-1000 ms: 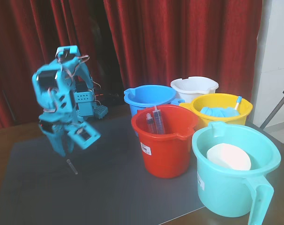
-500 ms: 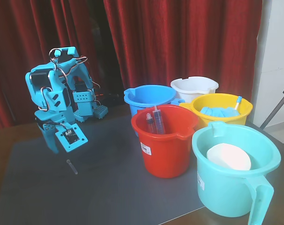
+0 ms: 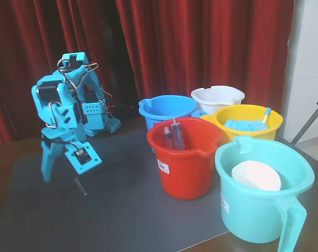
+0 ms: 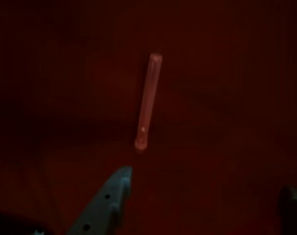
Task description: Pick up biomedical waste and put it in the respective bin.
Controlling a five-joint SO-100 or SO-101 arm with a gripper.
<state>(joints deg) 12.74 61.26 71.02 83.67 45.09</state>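
Observation:
The biomedical waste, a small clear tube [image 3: 81, 186], lies flat on the dark table, to the left of the buckets. In the wrist view the tube [image 4: 148, 100] lies lengthwise, just beyond the left fingertip [image 4: 120, 182]. My gripper [image 3: 56, 176] points down at the table just left of the tube, close above the surface. It is open and empty in the wrist view [image 4: 206, 182], with its jaws wide apart. The bin, a royal-blue bucket [image 3: 167, 107], stands at the back behind the red one.
A red bucket [image 3: 184, 157] holds clear syringes [image 3: 172, 134]. A turquoise handled bucket [image 3: 264, 194] stands at the front right, with a yellow bucket [image 3: 248, 123] and a white bucket [image 3: 218, 97] behind it. A red curtain hangs behind.

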